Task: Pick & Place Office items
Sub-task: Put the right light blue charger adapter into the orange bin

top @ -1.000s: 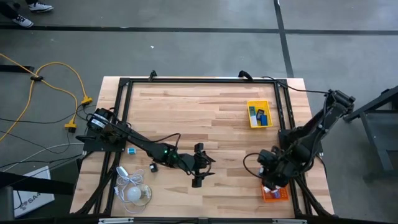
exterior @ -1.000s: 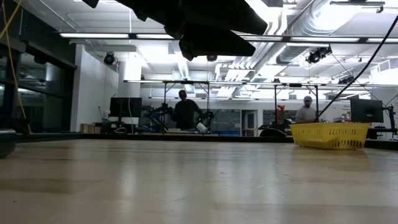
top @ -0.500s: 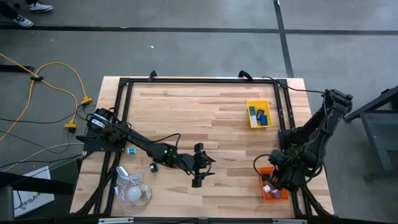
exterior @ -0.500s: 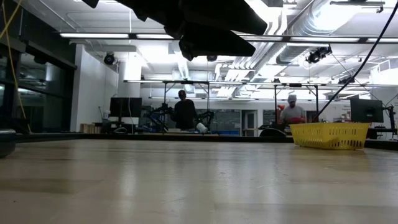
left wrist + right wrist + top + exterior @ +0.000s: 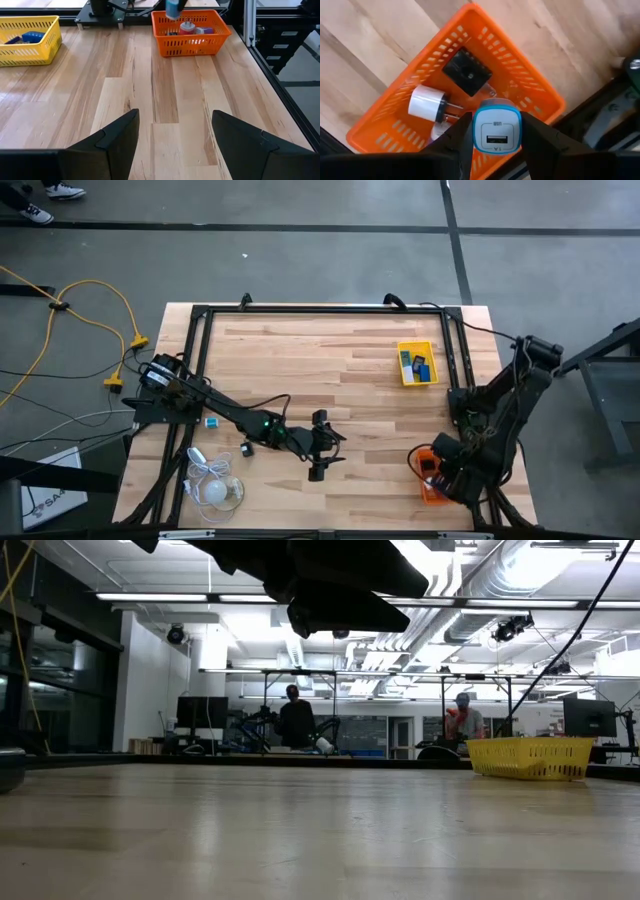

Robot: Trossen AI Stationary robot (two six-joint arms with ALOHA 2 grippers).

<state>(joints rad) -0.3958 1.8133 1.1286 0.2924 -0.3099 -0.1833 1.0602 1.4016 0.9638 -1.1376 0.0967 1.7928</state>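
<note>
Slotted plastic orange tray [image 5: 530, 95], wood table [image 5: 320, 370]

A light wooden table [image 5: 330, 370] was framed by black rails. On it were set a yellow tray [image 5: 416, 364], an orange tray [image 5: 428, 477], a white bulb-like thing with coiled cord [image 5: 216, 489], a small teal piece [image 5: 212, 422] and a small black piece [image 5: 247, 448].

A wooden desk [image 5: 330, 370] carries a yellow tray [image 5: 416, 363] near its far right and an orange tray [image 5: 428, 482] at its near right. A white bulb-like thing [image 5: 218, 492] with coiled cord lies near left. Two people [image 5: 297, 721] stand in the room beyond.
</note>
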